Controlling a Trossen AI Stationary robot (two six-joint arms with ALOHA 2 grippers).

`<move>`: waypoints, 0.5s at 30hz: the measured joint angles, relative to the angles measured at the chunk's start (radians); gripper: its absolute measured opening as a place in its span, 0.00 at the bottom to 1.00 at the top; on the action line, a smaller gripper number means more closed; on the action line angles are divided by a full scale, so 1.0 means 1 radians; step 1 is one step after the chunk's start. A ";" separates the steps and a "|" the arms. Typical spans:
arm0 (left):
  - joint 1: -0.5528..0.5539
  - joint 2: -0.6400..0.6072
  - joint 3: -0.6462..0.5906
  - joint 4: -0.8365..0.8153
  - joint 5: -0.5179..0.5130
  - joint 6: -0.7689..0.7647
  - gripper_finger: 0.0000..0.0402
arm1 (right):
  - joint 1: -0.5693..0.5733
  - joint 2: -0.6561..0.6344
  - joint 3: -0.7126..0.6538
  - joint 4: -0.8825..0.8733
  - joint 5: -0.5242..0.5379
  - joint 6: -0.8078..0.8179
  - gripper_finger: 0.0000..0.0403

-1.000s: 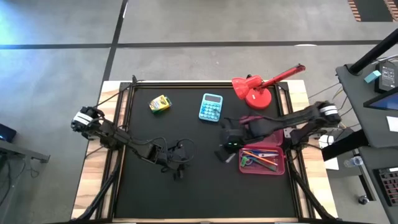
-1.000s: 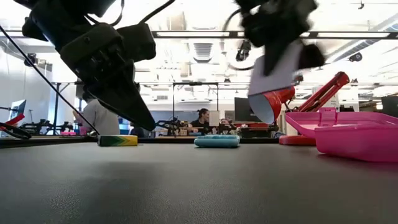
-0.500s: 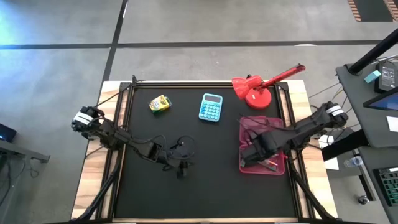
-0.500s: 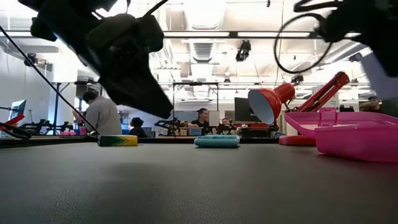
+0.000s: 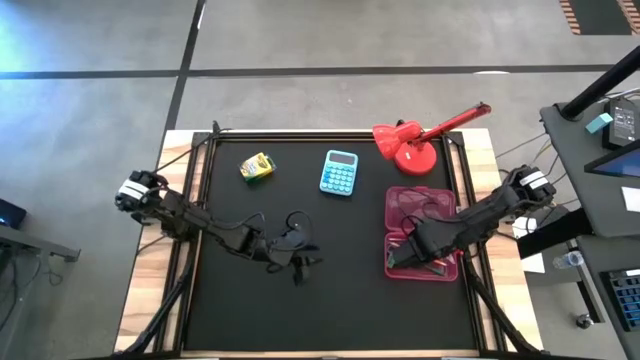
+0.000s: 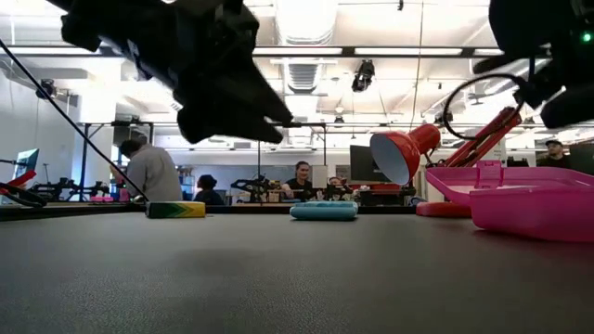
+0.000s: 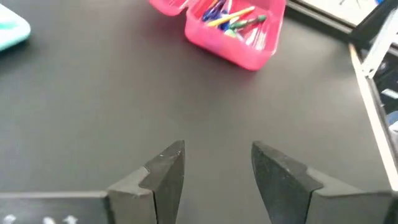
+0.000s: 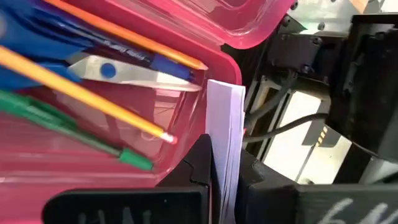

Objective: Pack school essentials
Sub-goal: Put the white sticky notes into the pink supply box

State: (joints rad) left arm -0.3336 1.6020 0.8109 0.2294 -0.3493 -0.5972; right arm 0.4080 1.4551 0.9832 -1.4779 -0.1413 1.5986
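The pink box (image 5: 424,236) lies open on the mat's right side. Two orange pencils (image 8: 93,99), a green pen (image 8: 68,134), a blue pen (image 8: 134,56) and blue-handled scissors (image 8: 112,70) lie in it. The tiny eraser does not show. My right gripper (image 8: 224,165) hangs over the box, shut on a pale paper note (image 8: 225,118). My left gripper (image 7: 217,158) is open over bare mat (image 5: 303,262), left of the box. The yellow-green box (image 5: 257,167) lies flat on the far left of the mat. My right gripper pinches the paper note between its two fingers (image 8: 200,160), a stack of several sheets held by one end. The note's free end (image 8: 225,93) sticks out past the fingertips beside the pink box's rim corner (image 8: 227,68). Whether it touches the box, I cannot tell.
A light-blue calculator (image 5: 340,172) lies at the far middle of the mat, and a red desk lamp (image 5: 412,145) stands behind the pink box. The box's lid (image 5: 420,200) lies open toward the far edge. People sit in the room beyond (image 6: 148,172).
My right gripper has carried the note from left of the pink box toward the table's right and near edge, ending over the box. My left gripper has drifted a little toward the table's right and risen, staying open.
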 joint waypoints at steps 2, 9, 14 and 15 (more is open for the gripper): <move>0.000 0.000 0.016 0.001 0.000 0.000 0.42 | 0.000 0.000 -0.025 0.032 0.001 0.002 0.03; 0.000 0.000 0.060 0.003 0.000 0.000 0.42 | 0.000 0.000 -0.076 0.066 0.013 0.040 0.07; 0.000 0.000 0.077 0.000 0.000 0.000 0.42 | 0.000 0.000 -0.089 0.075 0.012 0.059 0.16; 0.000 0.000 0.079 0.000 0.000 0.000 0.42 | 0.000 0.000 -0.089 0.075 0.012 0.059 0.17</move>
State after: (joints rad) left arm -0.3336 1.6020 0.8899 0.2296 -0.3492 -0.5972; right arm 0.4080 1.4551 0.8946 -1.4028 -0.1291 1.6574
